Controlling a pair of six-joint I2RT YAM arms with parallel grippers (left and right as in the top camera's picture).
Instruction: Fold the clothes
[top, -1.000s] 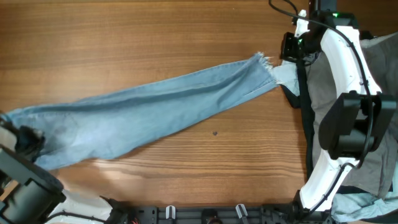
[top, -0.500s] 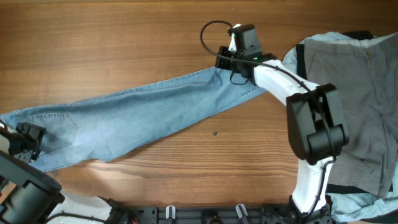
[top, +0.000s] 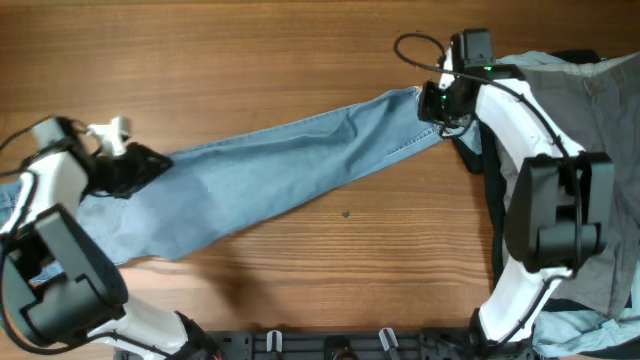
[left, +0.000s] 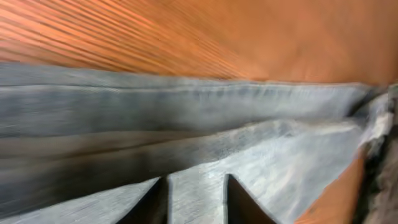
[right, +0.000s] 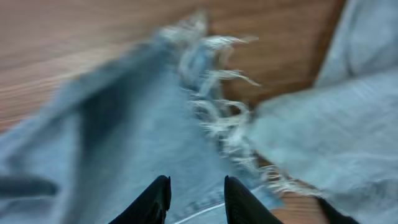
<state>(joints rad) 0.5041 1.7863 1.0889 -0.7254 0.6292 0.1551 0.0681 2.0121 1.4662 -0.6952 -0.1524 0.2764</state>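
Note:
Light blue jeans (top: 290, 160) lie stretched diagonally across the wooden table (top: 250, 50), frayed hem at the upper right and waist end at the left. My left gripper (top: 140, 168) is over the upper edge of the waist end. In the left wrist view its fingers (left: 196, 200) are apart with denim (left: 186, 112) between them. My right gripper (top: 432, 102) is at the frayed hem. In the right wrist view its fingers (right: 196, 199) are apart above the denim (right: 137, 137), just short of the fringe (right: 214, 93).
A grey garment (top: 590, 130) lies piled at the right edge of the table, its pale edge beside the hem (right: 323, 137). A light blue cloth (top: 580, 325) shows at the bottom right corner. Bare wood lies above and below the jeans.
My right gripper has moved right, from the lower leg back to the frayed hem. My left arm has come up and right from the table's left edge onto the waist end.

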